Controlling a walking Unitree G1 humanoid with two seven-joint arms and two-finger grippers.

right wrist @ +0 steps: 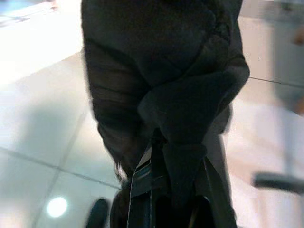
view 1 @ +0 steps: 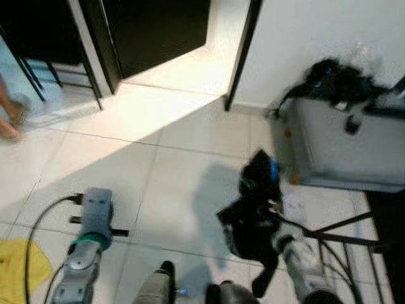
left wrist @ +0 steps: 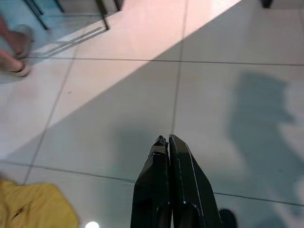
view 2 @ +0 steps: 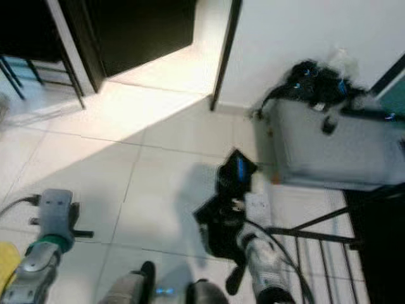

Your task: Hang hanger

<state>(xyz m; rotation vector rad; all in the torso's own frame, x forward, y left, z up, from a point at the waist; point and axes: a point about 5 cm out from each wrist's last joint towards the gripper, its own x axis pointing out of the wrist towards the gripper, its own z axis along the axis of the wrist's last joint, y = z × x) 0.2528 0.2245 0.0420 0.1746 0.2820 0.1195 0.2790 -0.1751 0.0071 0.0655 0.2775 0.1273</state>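
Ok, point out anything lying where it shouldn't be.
A yellow cloth lies crumpled on the floor tiles beside the left gripper, which is shut and empty. Dark clothes are heaped loosely on the grey suitcase. The right gripper holds a black garment.

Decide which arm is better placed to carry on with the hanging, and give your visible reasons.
Right. The right claw is shut on the black garment, held above the floor. The left claw is shut on nothing, over bare tiles.

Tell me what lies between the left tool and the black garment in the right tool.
Bare pale floor tiles separate left tool from black garment, per left eye view.
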